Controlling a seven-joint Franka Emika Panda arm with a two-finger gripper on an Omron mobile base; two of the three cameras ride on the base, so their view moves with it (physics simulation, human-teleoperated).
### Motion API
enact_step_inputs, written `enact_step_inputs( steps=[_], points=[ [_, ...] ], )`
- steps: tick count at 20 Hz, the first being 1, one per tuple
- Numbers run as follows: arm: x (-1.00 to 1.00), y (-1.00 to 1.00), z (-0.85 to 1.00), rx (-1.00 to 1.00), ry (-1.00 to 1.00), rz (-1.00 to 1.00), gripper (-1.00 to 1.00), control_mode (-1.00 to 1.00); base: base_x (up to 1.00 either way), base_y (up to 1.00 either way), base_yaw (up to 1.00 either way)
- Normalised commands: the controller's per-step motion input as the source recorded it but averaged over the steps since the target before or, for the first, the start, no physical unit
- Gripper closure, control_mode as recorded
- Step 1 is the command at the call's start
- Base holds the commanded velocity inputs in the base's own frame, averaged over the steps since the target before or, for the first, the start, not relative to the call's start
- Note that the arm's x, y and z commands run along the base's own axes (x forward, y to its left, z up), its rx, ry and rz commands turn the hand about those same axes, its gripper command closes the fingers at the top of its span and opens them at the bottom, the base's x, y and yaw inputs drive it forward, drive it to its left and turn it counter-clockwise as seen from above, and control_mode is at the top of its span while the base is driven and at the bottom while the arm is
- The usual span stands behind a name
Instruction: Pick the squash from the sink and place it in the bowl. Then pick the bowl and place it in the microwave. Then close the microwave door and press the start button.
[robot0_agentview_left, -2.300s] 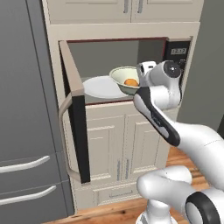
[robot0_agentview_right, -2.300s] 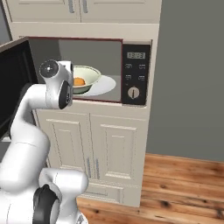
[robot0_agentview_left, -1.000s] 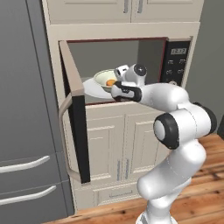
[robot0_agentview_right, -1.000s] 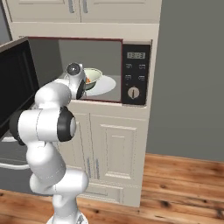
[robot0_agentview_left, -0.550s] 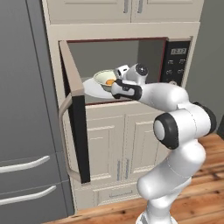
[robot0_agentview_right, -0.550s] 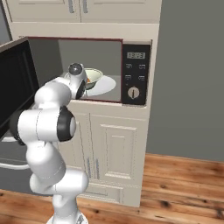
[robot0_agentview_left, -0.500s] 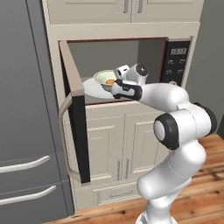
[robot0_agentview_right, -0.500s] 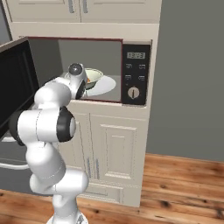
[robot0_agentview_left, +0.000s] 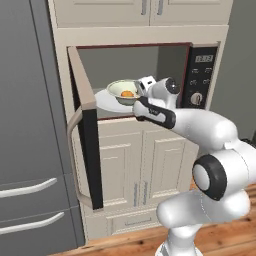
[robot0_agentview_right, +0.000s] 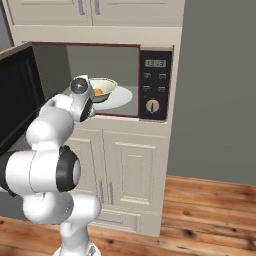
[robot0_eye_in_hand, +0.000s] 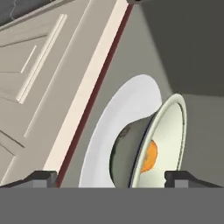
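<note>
Releasing bowl (robot0_agentview_left: 123, 92) inside microwave (robot0_agentview_right: 150, 80), frame centre: bowl sits on white plate (robot0_agentview_left: 103, 99), squash (robot0_eye_in_hand: 150, 156) inside. Claw (robot0_eye_in_hand: 111, 178) open, fingertips straddling bowl rim, no grip. Next: back claw out clear of rim, then swing door (robot0_agentview_left: 85, 125), left of frame, shut.

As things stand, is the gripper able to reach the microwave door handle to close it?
Probably yes. The gripper is open at the bowl, holding nothing. The microwave door hangs wide open, and nothing stands between it and the arm.

White arm reaching forward, tool (robot0_eye_in_hand: 109, 178) spread wide, empty
</note>
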Motion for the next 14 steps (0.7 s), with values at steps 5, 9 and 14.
enact_step_inputs(
  steps=[5, 9, 14],
  points=[
    [-1.0, 0.0, 0.5, 0.01, -0.01, 0.04, -1.0, -1.0, 0.0, 0.0, 0.0],
    [-1.0, 0.0, 0.69, 0.02, 0.0, 0.0, -1.0, -1.0, 0.0, 0.0, 0.0],
    [-1.0, 0.0, 0.72, 0.0, 0.0, 0.0, -1.0, -1.0, 0.0, 0.0, 0.0]
  ],
)
